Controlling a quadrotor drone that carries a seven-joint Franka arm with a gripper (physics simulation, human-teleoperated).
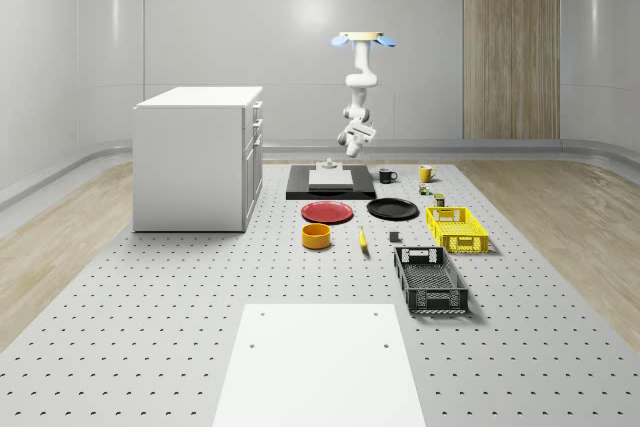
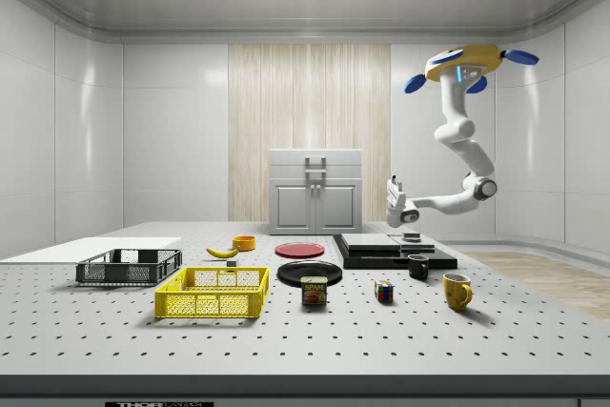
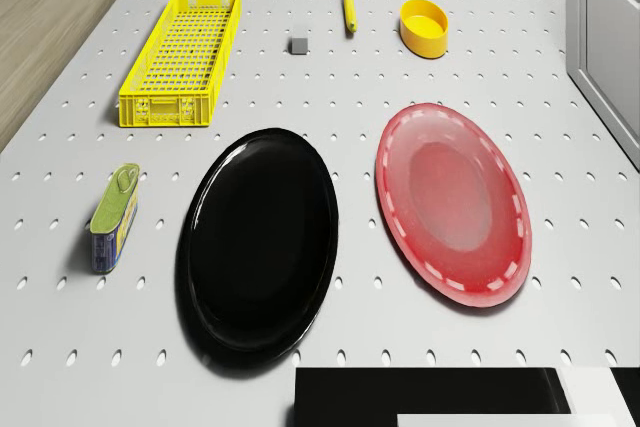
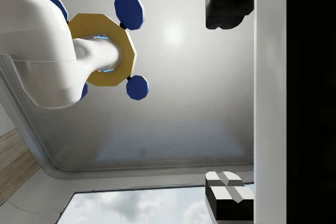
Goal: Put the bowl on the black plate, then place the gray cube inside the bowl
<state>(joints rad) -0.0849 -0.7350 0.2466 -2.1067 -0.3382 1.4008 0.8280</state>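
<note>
The drone [image 2: 474,61] hovers high above the far end of the desk [image 1: 150,347], its arm bent down so the hand [image 2: 395,199] hangs just above the black platform [image 1: 331,185] beyond the black plate [image 1: 392,209]; I cannot tell whether its fingers are apart or together. The yellow bowl [image 1: 317,236] sits on the desk near the red plate [image 1: 327,212], apart from the black plate. The gray cube [image 3: 298,44] rests between the bowl and the yellow crate [image 1: 457,229].
</note>
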